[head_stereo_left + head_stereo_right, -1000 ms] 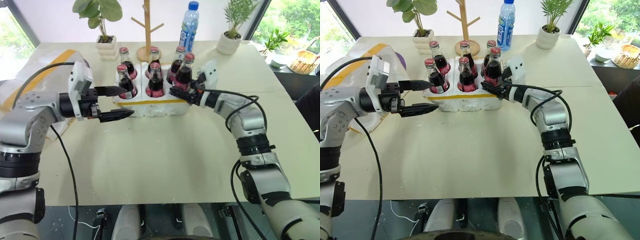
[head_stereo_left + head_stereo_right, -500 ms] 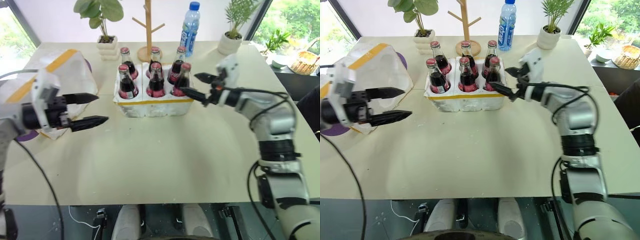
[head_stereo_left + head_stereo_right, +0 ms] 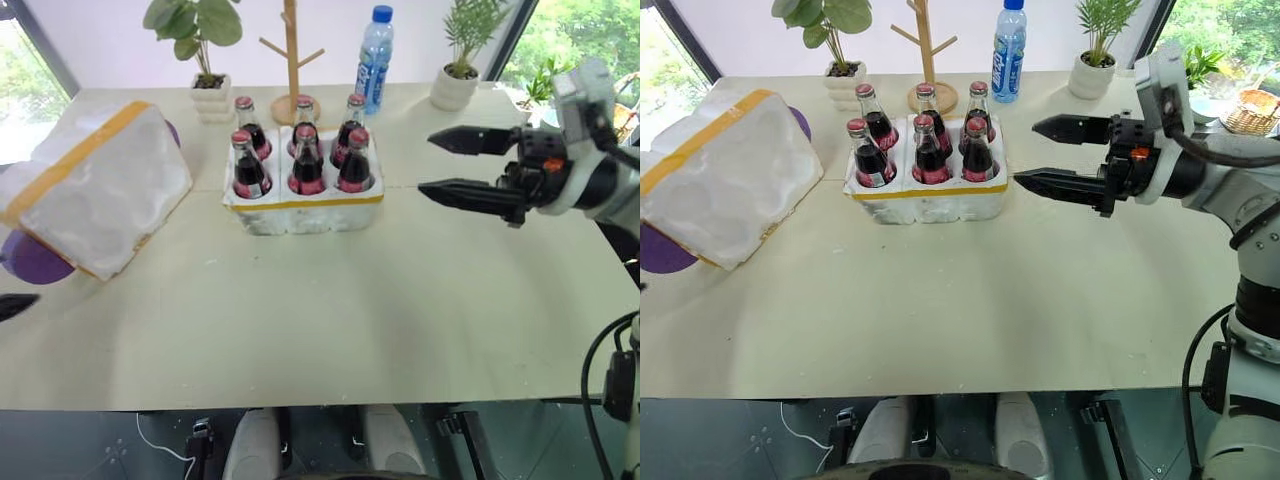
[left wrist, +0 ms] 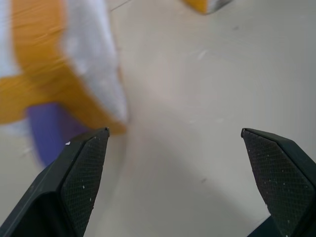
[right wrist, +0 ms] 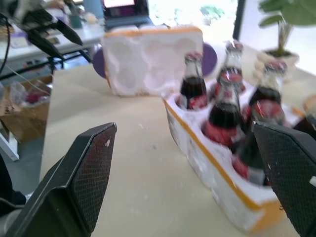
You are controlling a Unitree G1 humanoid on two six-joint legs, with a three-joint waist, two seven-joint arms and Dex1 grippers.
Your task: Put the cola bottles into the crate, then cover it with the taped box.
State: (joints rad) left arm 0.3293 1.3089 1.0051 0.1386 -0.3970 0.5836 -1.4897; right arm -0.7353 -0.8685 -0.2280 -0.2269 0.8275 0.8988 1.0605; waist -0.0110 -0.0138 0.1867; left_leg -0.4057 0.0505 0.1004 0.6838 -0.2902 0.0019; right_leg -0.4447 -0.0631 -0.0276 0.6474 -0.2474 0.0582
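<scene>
Jaws on both arms stand wide apart and carry nothing. Our right gripper (image 3: 1045, 155) hangs above the table (image 3: 970, 300), off to the right of the crate (image 3: 928, 198) and clear of it, its two black fingers pointing across toward the bottles. Our left gripper (image 4: 173, 182) looks past its spread fingers at bare tabletop, with the taped box (image 4: 54, 64) close by at one side of them; in the head views only a dark fingertip (image 3: 15, 305) shows at the left edge, below that box.

All six cola bottles (image 3: 923, 140) stand upright in the crate's holes, so we judge the loading done and the covering next. The taped box (image 3: 725, 170) lies tilted at the table's left side, well apart from the crate, with a rounded purple piece sticking out at each end. From the right wrist view its hollowed underside with round recesses faces the crate.

To do this step well, we should take the box from both sides, one gripper on each, since it looks too broad and light for a single pinch. We then need to turn it hollow side down, carry it above the red caps, line its recesses up with the bottle necks, and lower it straight. A skewed descent could knock a bottle over. The water bottle (image 3: 1008, 50) and wooden stand (image 3: 927, 60) behind the crate leave little room at the back.
</scene>
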